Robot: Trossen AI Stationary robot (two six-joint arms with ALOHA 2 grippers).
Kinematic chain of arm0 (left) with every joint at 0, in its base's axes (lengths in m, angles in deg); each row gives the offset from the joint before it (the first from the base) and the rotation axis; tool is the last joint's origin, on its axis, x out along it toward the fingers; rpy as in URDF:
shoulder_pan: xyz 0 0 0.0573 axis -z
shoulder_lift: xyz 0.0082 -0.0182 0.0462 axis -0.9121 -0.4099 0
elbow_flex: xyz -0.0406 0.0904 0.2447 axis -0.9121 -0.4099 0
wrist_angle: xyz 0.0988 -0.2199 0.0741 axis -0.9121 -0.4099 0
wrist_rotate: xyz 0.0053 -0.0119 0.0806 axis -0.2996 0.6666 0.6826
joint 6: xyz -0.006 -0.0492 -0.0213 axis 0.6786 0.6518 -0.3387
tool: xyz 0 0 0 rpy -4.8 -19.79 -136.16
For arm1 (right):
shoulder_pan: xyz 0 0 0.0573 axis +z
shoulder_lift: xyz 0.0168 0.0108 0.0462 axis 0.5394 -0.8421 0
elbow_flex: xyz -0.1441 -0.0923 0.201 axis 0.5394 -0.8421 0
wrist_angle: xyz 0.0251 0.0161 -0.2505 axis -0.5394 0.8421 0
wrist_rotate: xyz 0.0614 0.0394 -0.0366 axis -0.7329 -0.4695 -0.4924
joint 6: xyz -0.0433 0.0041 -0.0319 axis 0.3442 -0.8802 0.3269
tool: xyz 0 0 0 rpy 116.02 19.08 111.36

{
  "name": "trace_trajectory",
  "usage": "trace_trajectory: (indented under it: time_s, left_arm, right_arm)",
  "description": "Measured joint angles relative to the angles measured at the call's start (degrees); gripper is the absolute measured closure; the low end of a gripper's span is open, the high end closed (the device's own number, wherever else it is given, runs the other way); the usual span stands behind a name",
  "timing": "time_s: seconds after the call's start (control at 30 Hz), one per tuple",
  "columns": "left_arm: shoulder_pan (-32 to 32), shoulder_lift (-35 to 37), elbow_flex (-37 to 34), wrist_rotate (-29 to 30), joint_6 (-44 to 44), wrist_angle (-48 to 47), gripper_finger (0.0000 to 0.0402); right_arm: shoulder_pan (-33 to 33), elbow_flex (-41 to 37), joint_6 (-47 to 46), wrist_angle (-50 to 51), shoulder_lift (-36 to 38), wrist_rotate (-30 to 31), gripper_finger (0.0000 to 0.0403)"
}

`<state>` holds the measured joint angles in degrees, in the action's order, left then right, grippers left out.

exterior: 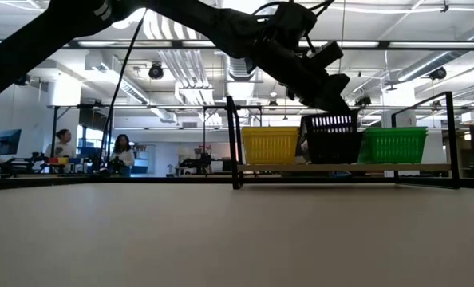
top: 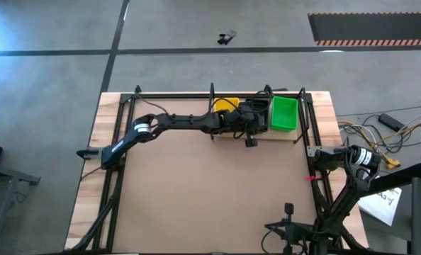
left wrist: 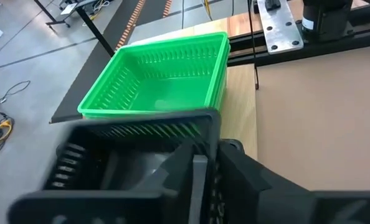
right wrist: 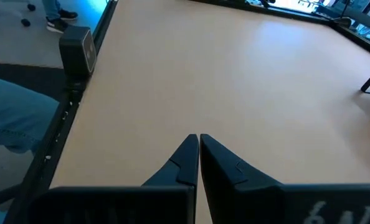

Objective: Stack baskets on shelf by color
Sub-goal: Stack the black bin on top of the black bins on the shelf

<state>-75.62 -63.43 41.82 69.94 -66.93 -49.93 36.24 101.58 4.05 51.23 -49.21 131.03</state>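
A yellow basket [exterior: 270, 145], a black basket [exterior: 330, 137] and a green basket [exterior: 393, 144] stand in a row on the pale shelf plank [exterior: 412, 167] at the table's far edge. My left gripper [exterior: 330, 105] reaches over the shelf from the left and is shut on a second black basket [left wrist: 110, 168], between the yellow basket [top: 225, 106] and the green basket [top: 283, 113]. The green basket [left wrist: 163, 78] shows a doubled rim, as if nested. My right gripper [right wrist: 199, 148] is shut and hangs over bare tabletop at the right side. My left gripper holds the second black basket by one side wall's rim [left wrist: 200, 127], pinched with one finger [left wrist: 194, 171] inside the basket and the other outside. The fingers come slanting down from above. The basket is slightly tilted, its bottom above the plank, inside the black basket that stands there; whether it rests there I cannot tell.
Thin black posts [exterior: 232, 139] frame the shelf at its ends. The brown tabletop [top: 210, 191] lies in front of the shelf. The right arm [top: 352, 159] waits at the table's right edge. People stand in the room far behind [exterior: 121, 151].
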Motion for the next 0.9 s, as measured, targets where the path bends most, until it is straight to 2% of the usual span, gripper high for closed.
trace_trajectory:
  time_s: [0.23, 0.4, 0.57, 0.9]
  left_arm:
    - [-0.05, 0.56, 2.16, -0.22, -0.2, -3.43, 0.0288]
    - [0.28, 2.68, 3.8, -0.24, -0.24, -9.33, 0.0271]
    - [0.46, 2.94, 3.42, -0.37, -0.28, -16.59, 0.0271]
    - [0.54, 2.22, -0.23, 0.64, -1.41, -8.25, 0.0328]
  right_arm:
    - [0.0, -0.04, 0.0, 0.02, 0.0, 0.0, 0.0394]
    - [0.0, -0.07, 0.01, 0.15, 0.0, 0.0, 0.0394]
    - [0.0, -0.11, 0.14, 0.55, 0.02, 0.0, 0.0394]
    - [-0.02, -0.11, 0.48, 0.48, 0.02, 0.0, 0.0394]
